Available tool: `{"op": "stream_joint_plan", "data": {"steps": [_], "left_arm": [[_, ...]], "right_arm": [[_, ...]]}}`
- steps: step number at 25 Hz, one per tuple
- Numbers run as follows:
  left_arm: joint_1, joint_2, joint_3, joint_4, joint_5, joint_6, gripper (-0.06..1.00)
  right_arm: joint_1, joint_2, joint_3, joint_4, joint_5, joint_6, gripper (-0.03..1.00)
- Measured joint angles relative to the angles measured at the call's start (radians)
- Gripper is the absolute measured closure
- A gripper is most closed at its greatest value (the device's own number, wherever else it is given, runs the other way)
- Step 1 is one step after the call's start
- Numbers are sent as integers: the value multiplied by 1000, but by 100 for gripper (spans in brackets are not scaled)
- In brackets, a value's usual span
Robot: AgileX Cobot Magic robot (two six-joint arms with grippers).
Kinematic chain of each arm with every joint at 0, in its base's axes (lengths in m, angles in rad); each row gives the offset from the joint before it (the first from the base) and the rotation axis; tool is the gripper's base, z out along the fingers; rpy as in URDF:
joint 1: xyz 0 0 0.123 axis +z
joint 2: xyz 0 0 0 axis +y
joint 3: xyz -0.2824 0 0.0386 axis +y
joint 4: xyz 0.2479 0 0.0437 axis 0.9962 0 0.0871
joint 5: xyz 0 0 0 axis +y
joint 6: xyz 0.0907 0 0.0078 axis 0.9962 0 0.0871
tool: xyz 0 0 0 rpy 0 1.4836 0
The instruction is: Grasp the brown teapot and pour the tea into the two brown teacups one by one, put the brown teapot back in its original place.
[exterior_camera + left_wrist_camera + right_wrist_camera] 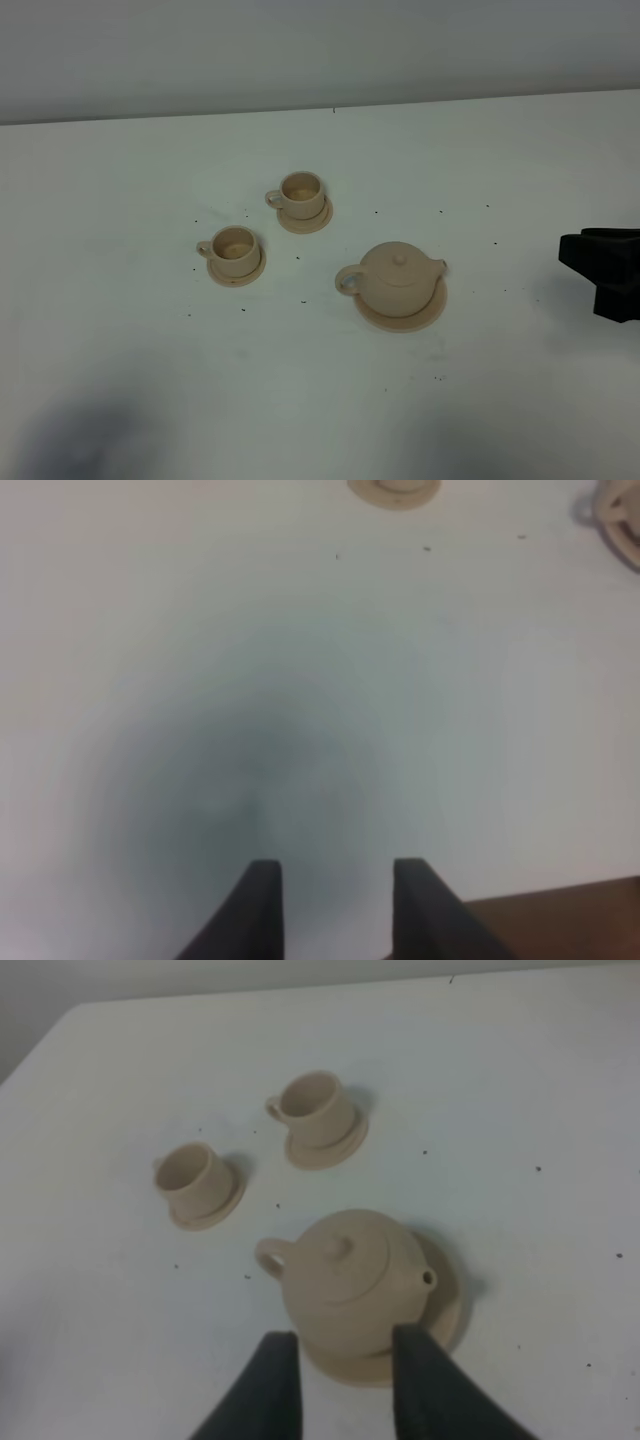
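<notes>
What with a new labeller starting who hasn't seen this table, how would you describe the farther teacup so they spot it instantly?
Seen from the high camera, two small matching tan cups on saucers stand on the white table left of the squat teapot. The farther teacup is the one nearer the back wall; its twin sits further forward and further left.

Left wrist view: tan saucer [394, 490] cropped by the frame edge. Second tan piece [620, 522] cropped, identity undeterminable. High view: right arm [603, 268] cropped, jaws unseen.
</notes>
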Motion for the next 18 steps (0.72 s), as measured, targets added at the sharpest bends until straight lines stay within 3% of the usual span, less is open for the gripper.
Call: {"op": "stream_joint_plan", "data": {"steps": [6, 18], "left_arm": [[0, -29, 0, -2, -4, 5, 66], [0, -322, 0, -6, -3, 6, 66]], "right_arm": [[0, 0, 0, 0, 1, 0, 73], [0, 0, 0, -1, 2, 0, 73]]}}
